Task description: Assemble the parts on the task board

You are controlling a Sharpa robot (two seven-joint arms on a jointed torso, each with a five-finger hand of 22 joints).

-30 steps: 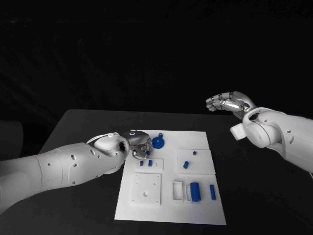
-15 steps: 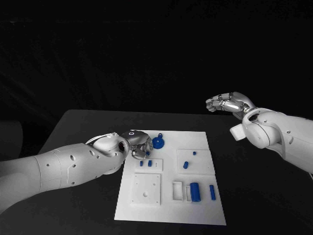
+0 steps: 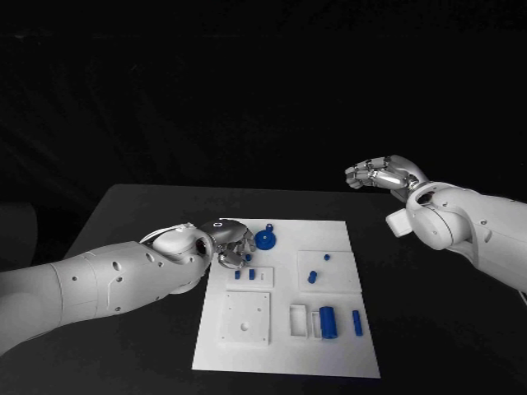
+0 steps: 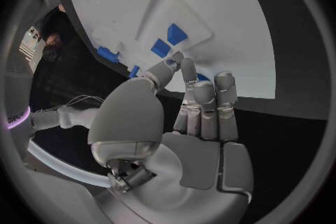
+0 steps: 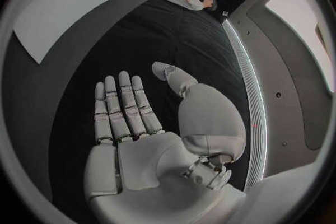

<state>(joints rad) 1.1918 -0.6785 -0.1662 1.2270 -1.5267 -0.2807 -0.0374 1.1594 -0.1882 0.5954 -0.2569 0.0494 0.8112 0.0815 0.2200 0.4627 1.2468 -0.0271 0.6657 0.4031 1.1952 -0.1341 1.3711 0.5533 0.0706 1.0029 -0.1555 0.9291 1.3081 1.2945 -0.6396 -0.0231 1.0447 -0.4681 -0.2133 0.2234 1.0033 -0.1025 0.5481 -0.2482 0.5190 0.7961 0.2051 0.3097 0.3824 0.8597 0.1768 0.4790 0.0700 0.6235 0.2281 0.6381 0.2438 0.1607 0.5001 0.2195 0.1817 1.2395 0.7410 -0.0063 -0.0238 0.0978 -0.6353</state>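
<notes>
Now the flat white rectangular task board (image 3: 290,346) is lying in the middle of the black bench (image 3: 133,206), its far edge near the bench's far edge. The silver left hand (image 3: 226,240) is hovering at the board's far left corner, just beside a round blue gear-like part (image 3: 266,240) with a small handle pointing to the far edge. In the left wrist view the left hand's fingers (image 4: 204,102) are curled and pressed together side by side, with the thumb brought close to the first fingertip; whether anything is pinched between them I cannot tell. Two small blue block parts (image 3: 244,274) are standing in a raised white plate just nearside of that hand, and two more small blue pieces (image 3: 316,273) are sitting on a plate toward the board's right edge. Near the board's right near area a long blue cylinder part (image 3: 329,319) and a thin blue bar (image 3: 357,322) are lying side by side. The silver right hand (image 3: 382,174) is hanging well apart from the board, beyond the bench's far right corner, holding nothing, its fingers (image 5: 120,106) straight and close together.
</notes>
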